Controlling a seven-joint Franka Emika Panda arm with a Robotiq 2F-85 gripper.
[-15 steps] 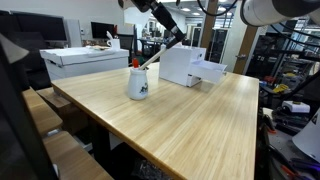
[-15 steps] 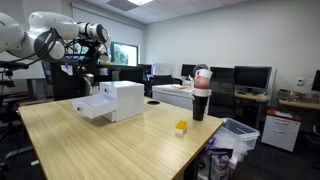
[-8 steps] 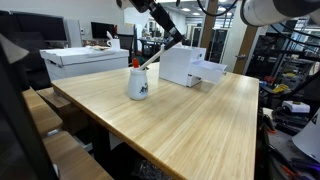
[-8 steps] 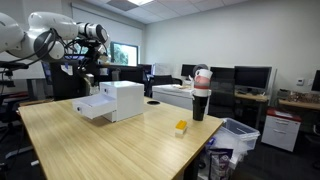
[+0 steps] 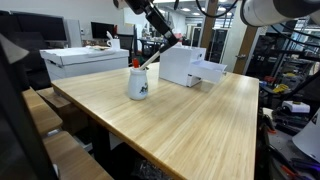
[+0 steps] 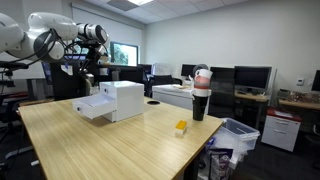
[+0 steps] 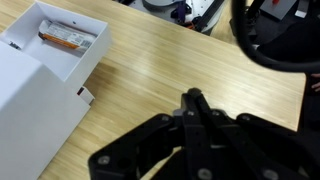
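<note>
My gripper (image 7: 193, 98) is shut on a thin stick-like object, its black fingers nearly together above the bare wooden tabletop (image 7: 150, 70). It hangs in the air just beside and above the white box (image 5: 185, 65), as both exterior views show (image 5: 170, 40) (image 6: 88, 72). The box's open tray (image 7: 62, 45) holds an orange-wrapped object (image 7: 68, 38), up and to the left of the fingertips in the wrist view. The box also shows in an exterior view (image 6: 118, 100). Nothing else touches the gripper.
A white mug (image 5: 137, 84) with a stick in it stands on the long wooden table (image 5: 190, 120). A small yellow object (image 6: 181, 127) lies near the table edge, by a dark cup with a red top (image 6: 201, 96). Desks, monitors and chairs surround the table.
The arm's wrist has shifted slightly in an exterior view; the gripper stays shut beside the white box. Nothing on the table has moved.
</note>
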